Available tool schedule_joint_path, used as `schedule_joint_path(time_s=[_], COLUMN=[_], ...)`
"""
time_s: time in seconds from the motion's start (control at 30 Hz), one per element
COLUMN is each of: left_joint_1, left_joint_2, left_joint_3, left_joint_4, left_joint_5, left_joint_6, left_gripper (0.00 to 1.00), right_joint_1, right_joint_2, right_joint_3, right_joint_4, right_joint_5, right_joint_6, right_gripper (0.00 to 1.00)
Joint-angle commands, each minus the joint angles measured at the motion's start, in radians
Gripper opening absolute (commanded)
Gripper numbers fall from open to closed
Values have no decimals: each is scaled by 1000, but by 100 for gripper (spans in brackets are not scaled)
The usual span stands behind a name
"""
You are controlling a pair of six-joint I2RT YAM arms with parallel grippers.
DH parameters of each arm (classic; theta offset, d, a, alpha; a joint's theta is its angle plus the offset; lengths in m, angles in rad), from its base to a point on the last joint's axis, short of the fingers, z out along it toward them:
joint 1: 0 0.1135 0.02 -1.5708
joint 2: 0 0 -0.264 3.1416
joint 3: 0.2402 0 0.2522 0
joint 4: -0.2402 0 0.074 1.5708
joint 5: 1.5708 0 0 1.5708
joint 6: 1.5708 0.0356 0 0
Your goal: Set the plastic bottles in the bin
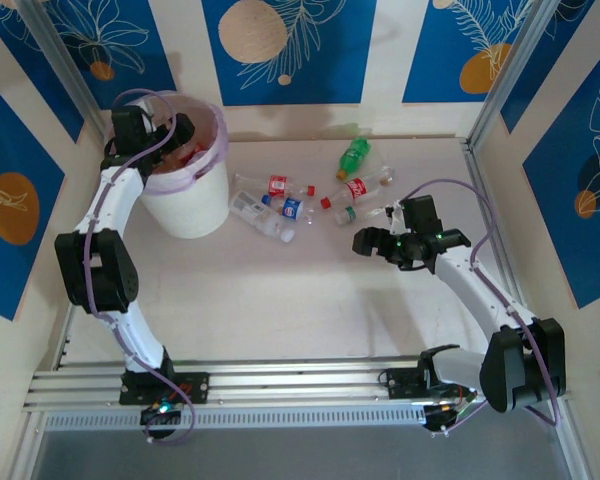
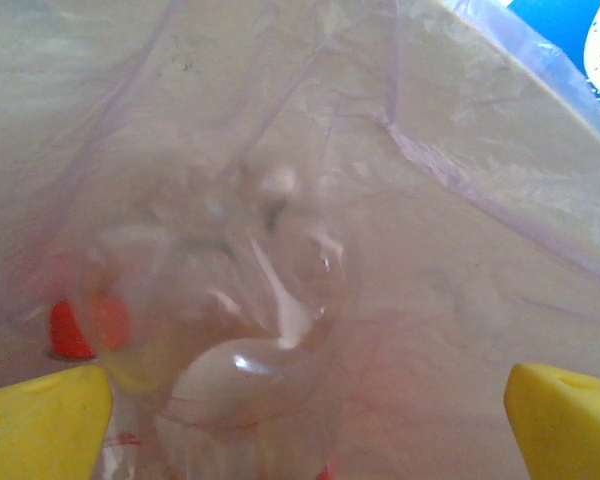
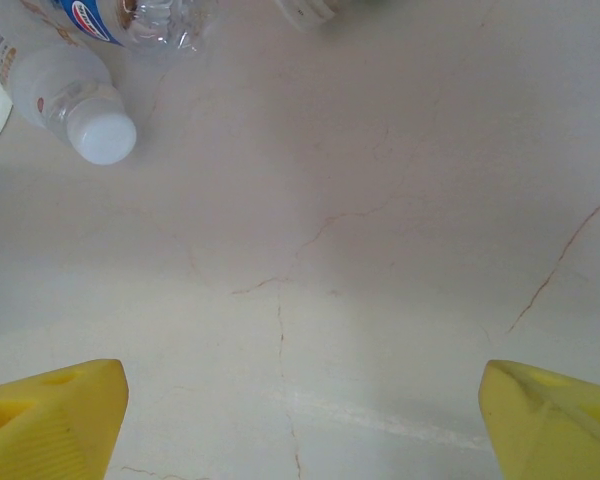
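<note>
My left gripper (image 1: 158,132) hangs over the mouth of the bin (image 1: 195,205), and it points down into it. In the left wrist view its yellow fingers (image 2: 40,420) stand spread far apart, one at each lower corner. Just in front of them, between the two and closer to the left finger, I see a clear bottle (image 2: 245,330). It is blurred, and a wide gap separates it from the right finger, so nothing is pinched. The pink bag (image 2: 460,150) surrounds it on all sides, and a red cap (image 2: 72,330) shows just beyond the left finger, low inside the bag.

My right gripper (image 1: 370,243) is low over the table (image 1: 280,300), well apart from the bin, and it points toward the loose bottles. In the right wrist view its fingers are also wide apart, with only bare table surface between them. Ahead of it and to its left lies a white-capped bottle (image 3: 75,110), with the cap turned toward the gripper. Just beyond that one lies a blue-label bottle (image 3: 120,20). Both are apart from the fingers.

In the top view, more plastic bottles lie on the table beyond the right gripper: a red-label bottle (image 1: 355,190) near it, and a green bottle (image 1: 354,153) further out. Another red-label one (image 1: 277,184) lies closer to the bin.
</note>
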Motion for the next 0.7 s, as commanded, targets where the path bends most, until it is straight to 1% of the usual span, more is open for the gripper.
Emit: schedule_joint_path(time_s=[0.0, 0.17, 0.37, 0.53, 0.67], left_joint_1=[2, 2, 2, 1, 1], left_joint_2=[25, -8, -73, -138, -207], left_joint_3=[19, 42, 120, 198, 232], left_joint_4=[-56, -99, -191, -280, -382], left_joint_5=[-17, -45, -103, -148, -212], left_joint_6=[42, 82, 176, 255, 309], left_gripper=[100, 100, 100, 100, 100], right_joint_1=[8, 10, 11, 40, 59], right_joint_2=[-2, -10, -13, 12, 60], right_joint_3=[28, 37, 81, 142, 224], right_joint_4=[-12, -21, -59, -88, -125], right_joint_5=[-1, 3, 49, 138, 215], right_joint_6=[-5, -11, -52, -118, -86], right_gripper=[91, 91, 91, 91, 91])
